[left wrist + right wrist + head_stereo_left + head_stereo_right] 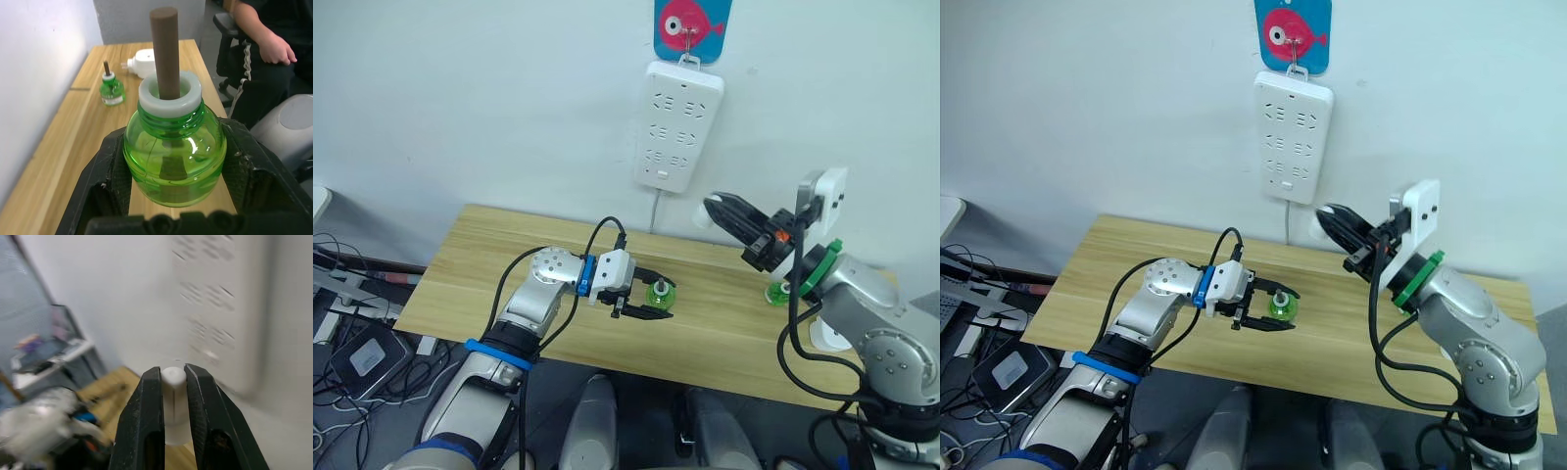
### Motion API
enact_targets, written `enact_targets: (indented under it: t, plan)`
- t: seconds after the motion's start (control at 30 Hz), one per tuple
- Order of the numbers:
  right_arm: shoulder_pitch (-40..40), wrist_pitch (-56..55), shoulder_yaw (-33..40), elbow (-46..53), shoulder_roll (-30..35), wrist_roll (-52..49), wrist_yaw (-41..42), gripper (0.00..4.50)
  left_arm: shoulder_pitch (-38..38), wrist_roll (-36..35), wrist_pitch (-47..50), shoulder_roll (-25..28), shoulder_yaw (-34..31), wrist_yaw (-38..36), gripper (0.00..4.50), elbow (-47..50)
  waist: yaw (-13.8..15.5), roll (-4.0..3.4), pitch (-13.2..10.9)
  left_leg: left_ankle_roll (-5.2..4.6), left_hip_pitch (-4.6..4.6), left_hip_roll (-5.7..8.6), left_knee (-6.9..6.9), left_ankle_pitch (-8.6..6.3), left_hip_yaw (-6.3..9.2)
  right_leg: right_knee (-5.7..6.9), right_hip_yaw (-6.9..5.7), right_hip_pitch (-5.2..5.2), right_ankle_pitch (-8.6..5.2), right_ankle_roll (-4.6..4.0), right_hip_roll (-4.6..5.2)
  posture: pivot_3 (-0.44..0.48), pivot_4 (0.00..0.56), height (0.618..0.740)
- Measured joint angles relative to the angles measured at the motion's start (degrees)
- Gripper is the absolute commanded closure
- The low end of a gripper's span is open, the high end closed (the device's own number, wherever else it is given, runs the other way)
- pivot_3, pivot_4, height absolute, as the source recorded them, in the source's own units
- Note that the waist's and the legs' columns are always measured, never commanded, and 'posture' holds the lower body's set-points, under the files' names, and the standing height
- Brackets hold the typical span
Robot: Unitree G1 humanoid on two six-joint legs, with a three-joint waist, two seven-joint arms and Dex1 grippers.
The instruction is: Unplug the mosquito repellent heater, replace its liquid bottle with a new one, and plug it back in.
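Green liquid bottles, two of them: one (173, 147) upright, clamped in the left gripper (1273, 308), and a spare (111, 90) standing on the wooden table (480, 274). The left wrist view catches the one mosquito repellent heater (146, 62) lying flat beyond the spare, stubby end toward the wall. The right gripper (173, 377) pinches a small white piece (174, 401) by the power strip (677, 122).

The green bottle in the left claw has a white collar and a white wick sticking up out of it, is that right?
Not quite: the wick is brown, not white. The left wrist view shows it rising out of the white collar of the green bottle, which sits between the fingers of the left claw.
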State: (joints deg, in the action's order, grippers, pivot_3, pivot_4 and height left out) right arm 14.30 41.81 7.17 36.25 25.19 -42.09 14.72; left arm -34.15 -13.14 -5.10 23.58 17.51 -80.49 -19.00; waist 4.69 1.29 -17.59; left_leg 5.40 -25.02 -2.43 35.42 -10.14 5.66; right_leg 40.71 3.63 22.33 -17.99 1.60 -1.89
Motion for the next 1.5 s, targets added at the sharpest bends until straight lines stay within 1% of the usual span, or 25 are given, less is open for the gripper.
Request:
enact_targets:
  t: [0.07, 0.13, 0.23, 0.3, 0.37, 0.57, 0.7, 0.9, 0.97, 1.0, 1.17, 1.23, 1.3, 1.33, 1.4, 1.43, 1.5]
  plan:
    - [-5.8, -6.7, -3.4, -5.4, 1.7, 9.7, 0.1, 4.19, 0.1, 0.0, -0.4, 0.0, -0.2, 0.3, 2.24, -0.3, -0.1, 0.00, 0.0, 0.00, 0.01, 0.01, -0.08, 0.00, -0.05, -0.03, 0.03, 0.04, -0.01, 0.02, 0.00, 0.235, 0.253, 0.740]
    - [-9.5, -15.2, -7.2, -14.6, 0.7, 19.2, -0.4, 4.19, 0.2, 0.1, -0.4, 0.0, -0.5, 1.1, 2.24, -0.7, -0.3, 0.00, 0.0, 0.00, 0.04, -0.01, -0.15, 0.00, -0.09, 0.00, 0.07, 0.09, -0.13, 0.21, 0.00, 0.239, 0.254, 0.740]
    - [-10.3, -24.1, -9.2, -24.9, -2.4, 26.8, -2.0, 4.19, 0.3, 0.1, -0.3, -0.2, -0.5, 1.2, 2.24, -0.5, -1.3, -0.01, 0.0, 0.00, 0.13, -0.09, -0.24, 0.02, -0.21, 0.10, 0.16, 0.14, -0.16, 0.17, -0.04, 0.249, 0.269, 0.740]
    - [-9.1, -30.4, -9.2, -31.1, -4.4, 30.4, -2.9, 4.19, 0.4, 0.1, -0.3, -0.1, -0.5, 1.4, 2.24, 0.2, -1.8, -0.01, 0.0, 0.00, 0.15, -0.13, -0.26, 0.02, -0.21, 0.11, 0.16, 0.14, -0.16, 0.17, -0.07, 0.256, 0.282, 0.740]
    - [-8.0, -35.2, -8.8, -36.0, -5.7, 32.6, -3.6, 4.19, 0.4, 0.1, -0.3, -0.1, -0.7, 2.1, 2.24, 0.8, -1.9, -0.02, 0.0, -0.01, 0.16, -0.12, -0.28, 0.02, -0.21, 0.11, 0.16, 0.14, -0.17, 0.17, -0.07, 0.259, 0.286, 0.740]
    - [-5.5, -43.2, -7.0, -47.5, -10.4, 34.2, -3.8, 4.19, 0.6, -0.2, 1.2, 0.3, -1.7, 3.4, 2.24, 2.2, -1.7, -0.02, -0.1, -0.01, 0.16, -0.09, -0.37, 0.02, -0.23, 0.08, 0.21, 0.14, -0.17, 0.15, -0.06, 0.277, 0.314, 0.740]
    - [-4.2, -45.8, -6.3, -51.4, -12.7, 34.2, -3.6, 4.19, 0.8, -0.4, 2.3, 1.1, -1.9, 3.3, 2.24, 3.6, -1.7, -0.08, -0.2, -0.01, 0.18, -0.10, -0.41, 0.02, -0.23, 0.09, 0.22, 0.14, -0.18, 0.14, -0.06, 0.287, 0.322, 0.740]
    - [-4.0, -48.8, -5.9, -56.4, -14.0, 34.7, -3.8, 4.19, 1.2, -0.6, 3.9, 2.3, -2.0, 2.6, 2.24, 5.5, -1.6, -0.16, -0.4, -0.01, 0.19, -0.10, -0.45, 0.02, -0.25, 0.07, 0.25, 0.15, -0.24, 0.06, -0.06, 0.286, 0.333, 0.740]
    - [-4.0, -49.6, -5.9, -56.7, -14.1, 35.0, -3.6, 3.47, 1.2, -0.6, 4.3, 2.4, -2.0, 2.4, 2.24, 5.7, -1.6, -0.22, -0.5, -0.01, 0.19, -0.09, -0.45, 0.02, -0.27, 0.08, 0.28, 0.16, -0.24, 0.06, -0.06, 0.284, 0.333, 0.740]
    - [-4.0, -49.9, -5.9, -56.8, -14.1, 35.1, -3.5, 3.24, 1.2, -0.6, 4.5, 2.5, -2.0, 2.4, 2.24, 5.7, -1.6, -0.23, -0.5, -0.01, 0.19, -0.10, -0.45, 0.02, -0.27, 0.08, 0.28, 0.16, -0.25, 0.05, -0.06, 0.282, 0.334, 0.740]
    - [-4.4, -50.6, -5.9, -56.5, -13.3, 35.7, -2.5, 1.41, 1.0, -0.6, 4.6, 2.0, -2.0, 2.4, 2.24, 5.6, -1.6, -0.27, -0.6, -0.01, 0.18, -0.09, -0.51, 0.02, -0.31, 0.07, 0.31, 0.21, -0.27, 0.03, -0.06, 0.273, 0.332, 0.740]
    - [-5.5, -50.7, -5.9, -54.1, -12.1, 35.9, -1.5, 0.72, 0.8, -0.6, 4.6, 1.7, -2.0, 2.4, 2.24, 5.5, -1.6, -0.28, -0.6, -0.01, 0.17, -0.09, -0.53, 0.02, -0.34, 0.07, 0.34, 0.25, -0.28, 0.03, -0.06, 0.260, 0.327, 0.740]
    - [-7.0, -50.4, -6.0, -49.7, -10.6, 35.5, 0.5, 0.01, 0.7, -0.6, 4.5, 1.4, -2.0, 2.4, 2.24, 5.1, -1.6, -0.30, -0.6, -0.01, 0.16, -0.10, -0.55, 0.02, -0.36, 0.06, 0.36, 0.28, -0.28, 0.04, -0.06, 0.254, 0.321, 0.740]
    - [-7.5, -50.0, -6.0, -47.5, -10.0, 34.9, 1.6, 0.01, 0.7, -0.6, 4.4, 1.3, -2.0, 2.4, 2.24, 5.0, -1.6, -0.29, -0.6, -0.01, 0.15, -0.10, -0.56, 0.02, -0.37, 0.06, 0.37, 0.29, -0.28, 0.04, -0.06, 0.248, 0.318, 0.740]
    - [-9.1, -45.6, -6.3, -39.3, -8.3, 30.7, 5.7, 0.01, 0.4, -0.5, 4.1, 0.8, -2.0, 2.4, 2.24, 4.3, -1.7, -0.31, -0.6, -0.01, 0.15, -0.11, -0.56, 0.02, -0.39, 0.08, 0.40, 0.31, -0.28, 0.04, -0.06, 0.238, 0.307, 0.740]
    - [-10.0, -41.7, -6.8, -34.1, -6.4, 27.4, 8.5, 0.19, 0.1, -0.4, 3.6, 0.5, -2.0, 2.5, 2.24, 3.7, -1.7, -0.31, -0.6, -0.01, 0.14, -0.12, -0.56, 0.02, -0.38, 0.07, 0.39, 0.31, -0.28, 0.04, -0.06, 0.232, 0.300, 0.740]
    - [-11.2, -32.9, -7.2, -23.9, -1.7, 20.0, 13.5, 0.75, -0.1, -0.4, 3.0, 0.2, -2.0, 2.6, 2.24, 2.5, -1.8, -0.32, -0.6, -0.01, 0.14, -0.12, -0.56, 0.02, -0.37, 0.06, 0.39, 0.30, -0.28, 0.04, -0.05, 0.222, 0.287, 0.740]
